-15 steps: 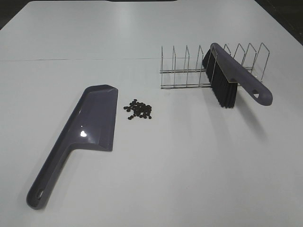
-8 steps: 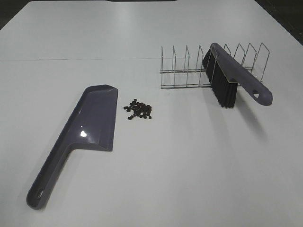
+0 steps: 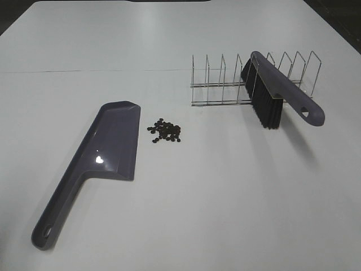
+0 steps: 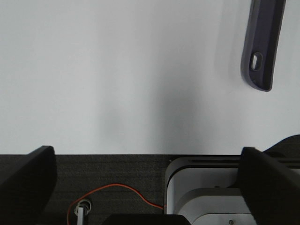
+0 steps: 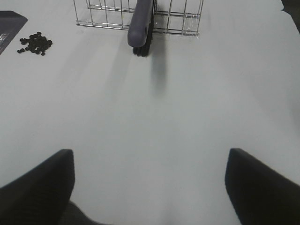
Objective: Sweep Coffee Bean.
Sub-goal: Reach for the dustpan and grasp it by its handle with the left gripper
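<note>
Holding nothing, the left gripper (image 4: 145,152) and right gripper (image 5: 149,152) stand spread wide.
The coffee bean pile (image 3: 165,131) lies just beside the dustpan (image 3: 107,152); the brush (image 3: 279,90) handle points toward the right arm, the dustpan handle toward the left.

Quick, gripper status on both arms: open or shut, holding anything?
Left gripper: open, holding nothing.
Right gripper: open, holding nothing.

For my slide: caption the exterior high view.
Purple-grey plastic dustpan beside dark coffee beans; black-bristled brush propped in wire rack.
</note>
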